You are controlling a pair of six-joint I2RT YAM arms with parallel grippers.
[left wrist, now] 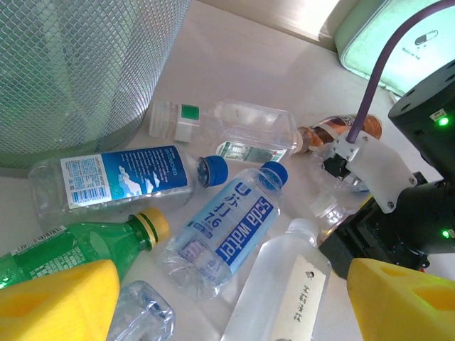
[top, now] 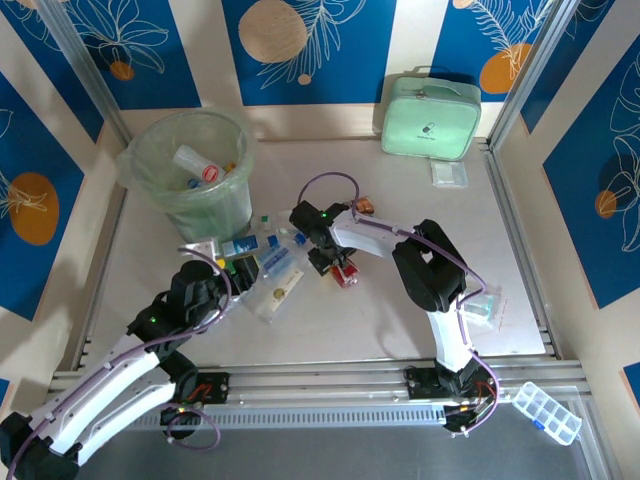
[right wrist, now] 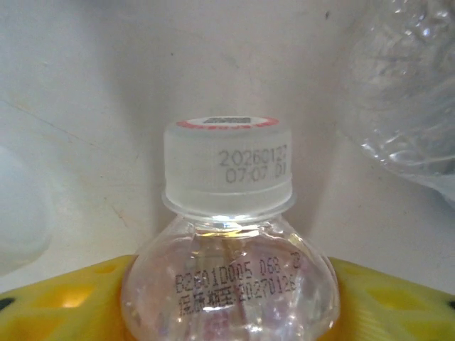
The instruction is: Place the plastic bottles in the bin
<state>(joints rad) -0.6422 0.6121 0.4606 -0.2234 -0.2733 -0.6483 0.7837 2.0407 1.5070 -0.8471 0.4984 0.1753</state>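
Note:
Several crushed plastic bottles (top: pixel 268 262) lie in a heap just in front of the pale-green bin (top: pixel 195 170), which holds a few more. My left gripper (left wrist: pixel 231 284) hangs open over the heap, its yellow fingers (left wrist: pixel 60 302) wide apart. Under it lie a blue "soda water" bottle (left wrist: pixel 229 226) and a clear bottle with a white label (left wrist: pixel 284 291). To their left lie a green bottle (left wrist: pixel 67 249) and a blue-labelled bottle (left wrist: pixel 117 177). My right gripper (right wrist: pixel 227 305) is closing on the shoulder of a clear bottle with a white cap (right wrist: pixel 227 170). In the top view that gripper (top: pixel 340 268) is low at the heap's right edge.
A mint-green zippered case (top: pixel 430 117) stands at the back right, with a small clear bag (top: pixel 449 173) in front of it. A brown little bottle (top: pixel 363 205) lies behind the right arm. A clear packet (top: pixel 483 308) lies at the right. Metal rails (top: pixel 515 215) frame the table.

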